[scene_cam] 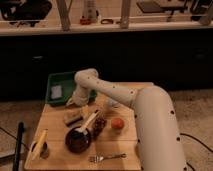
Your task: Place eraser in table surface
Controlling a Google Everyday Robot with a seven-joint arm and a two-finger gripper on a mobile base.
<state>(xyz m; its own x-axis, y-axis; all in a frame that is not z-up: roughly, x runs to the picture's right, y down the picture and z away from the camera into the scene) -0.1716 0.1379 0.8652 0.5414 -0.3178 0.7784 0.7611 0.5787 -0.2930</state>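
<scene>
Just on the near side of the robot's wide-open, empty two-finger gripper [74, 103], flat on the broad light-brown wooden plank table surface [54, 127]: the small oblong tan-beige eraser [73, 118], apparently clear of the fingers. Judged as good as placed, with only the arm's withdrawal from the corner of the green rectangular tray [67, 79] left to do. Looks intact: a squat block, darker along one edge, lying slightly askew, a dark round bowl [78, 140] nearer the camera.
</scene>
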